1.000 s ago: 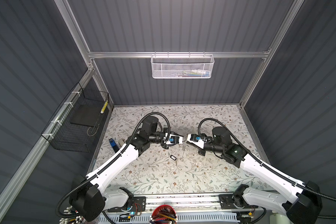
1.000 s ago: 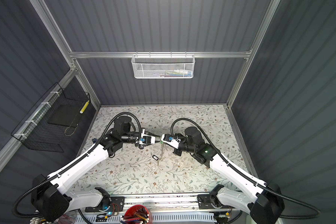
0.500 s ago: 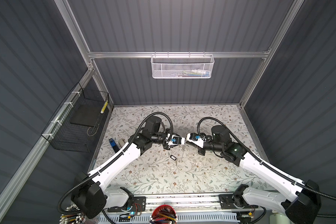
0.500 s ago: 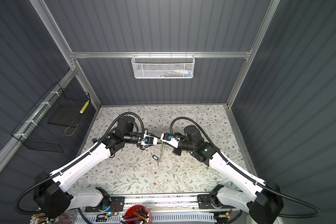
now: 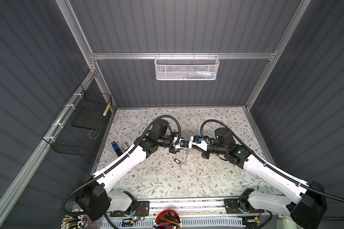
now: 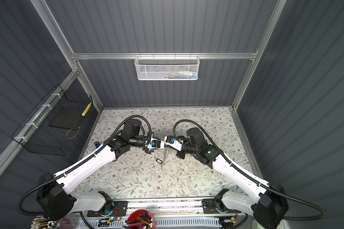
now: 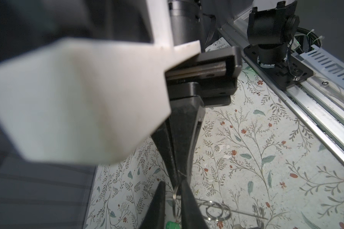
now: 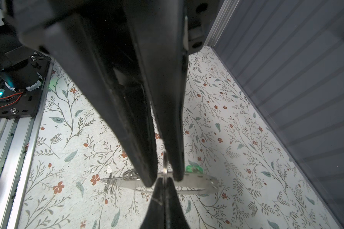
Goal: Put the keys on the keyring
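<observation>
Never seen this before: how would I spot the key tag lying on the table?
Find the floral-patterned table, then its middle. A small oval tag lies flat there; its black rim sets it apart from the silver metal keyring hanging alongside.

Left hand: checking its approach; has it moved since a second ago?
Yes. The left hand shifted right, away from the blue stapler, toward the right hand.

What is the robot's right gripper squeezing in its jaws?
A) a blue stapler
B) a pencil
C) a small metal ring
C: in the right wrist view, the jaws of the right gripper are closed on a small metal ring, seen edge-on between them.
</observation>
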Robot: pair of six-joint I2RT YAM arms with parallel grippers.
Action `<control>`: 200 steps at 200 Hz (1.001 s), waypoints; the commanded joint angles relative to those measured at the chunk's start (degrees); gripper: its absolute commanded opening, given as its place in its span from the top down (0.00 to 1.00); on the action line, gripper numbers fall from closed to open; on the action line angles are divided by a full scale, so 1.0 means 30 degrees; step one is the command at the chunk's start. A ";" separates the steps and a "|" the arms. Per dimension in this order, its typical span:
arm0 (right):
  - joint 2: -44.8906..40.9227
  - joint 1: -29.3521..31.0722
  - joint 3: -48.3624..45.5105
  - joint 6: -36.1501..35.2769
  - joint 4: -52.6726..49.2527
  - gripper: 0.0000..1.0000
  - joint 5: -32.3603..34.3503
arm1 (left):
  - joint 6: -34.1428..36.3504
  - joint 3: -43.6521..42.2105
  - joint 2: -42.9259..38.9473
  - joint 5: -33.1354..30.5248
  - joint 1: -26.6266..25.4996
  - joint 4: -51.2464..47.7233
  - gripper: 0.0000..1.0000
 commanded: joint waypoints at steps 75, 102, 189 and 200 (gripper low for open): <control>-0.0342 -0.0024 0.0393 0.0418 0.0086 1.00 -0.0178 | 0.0189 0.0606 0.0475 -0.0791 -0.0134 -0.1072 0.86; -0.0342 -0.0014 0.0380 0.0418 0.0112 1.00 -0.0158 | 0.0148 0.0612 0.0421 -0.0527 -0.0130 -0.0988 1.00; -0.3561 -0.1914 -0.0395 0.1008 -0.0751 0.67 -0.0589 | -0.8145 -0.3353 -0.0992 0.1306 -0.0079 0.7358 1.00; -0.3859 -0.2146 -0.0398 0.1173 -0.1178 0.65 -0.1086 | -0.8870 -0.3645 -0.1060 0.1452 -0.0079 0.8109 1.00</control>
